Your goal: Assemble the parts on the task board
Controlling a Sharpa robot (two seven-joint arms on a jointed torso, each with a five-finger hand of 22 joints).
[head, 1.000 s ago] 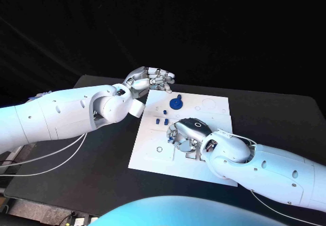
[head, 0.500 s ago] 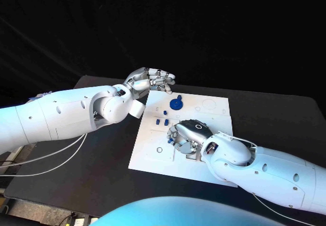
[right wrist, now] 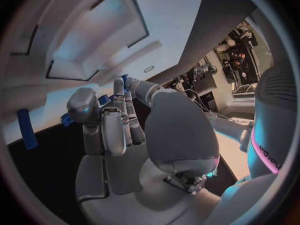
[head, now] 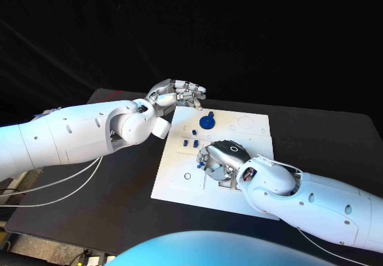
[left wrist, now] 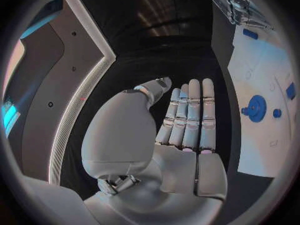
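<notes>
Hovering palm-down over the board (head: 180, 185), the right hand (head: 218, 160) has its fingers curled over the middle of the plate; whether it holds a part I cannot tell. Just beside its fingertips stand small blue pegs (head: 190, 142), upright. A round blue disc (head: 207, 122) lies flat near the far edge. The left hand (head: 177, 93) hovers beyond the board's far left corner, fingers straight, together, holding nothing.

Black bench (head: 119, 210) w/ white cables (head: 56, 188) hanging off its near-left side; dark backdrop (head: 263, 50) behind.
</notes>
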